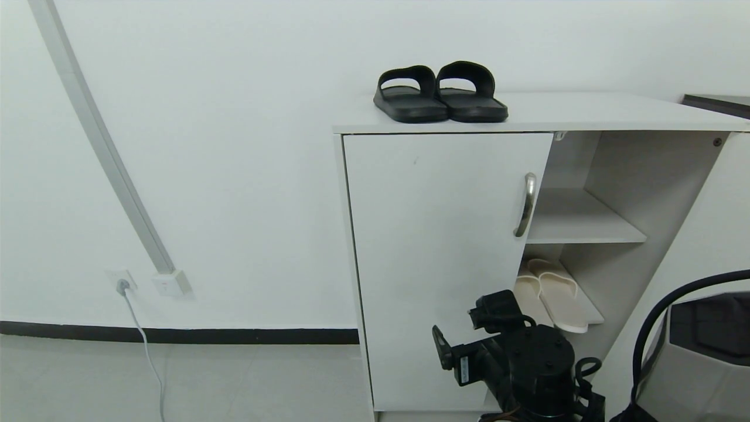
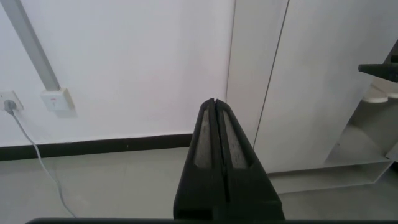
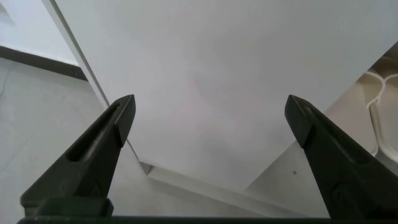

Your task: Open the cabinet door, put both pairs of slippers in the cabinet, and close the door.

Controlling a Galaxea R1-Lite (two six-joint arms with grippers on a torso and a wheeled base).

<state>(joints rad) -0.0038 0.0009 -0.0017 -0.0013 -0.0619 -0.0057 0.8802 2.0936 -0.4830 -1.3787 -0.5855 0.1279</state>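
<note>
You're sitting roughly halfway, by my read. The white two-door wooden cabinet (image 1: 615, 111) is standing open on its right side, and the cream flat pair of slippers (image 1: 556, 299) is lying on the bottom shelf inside. The black rubber pair of slide slippers (image 1: 439, 97) is waiting on the cabinet top, so that pair and the door-closing are what's remaining. Your right gripper (image 3: 208, 109) is gaping wide and empty, facing the closed white left door (image 1: 433, 264). Your left gripper (image 2: 214, 102) is pinched together, carrying nothing.
</note>
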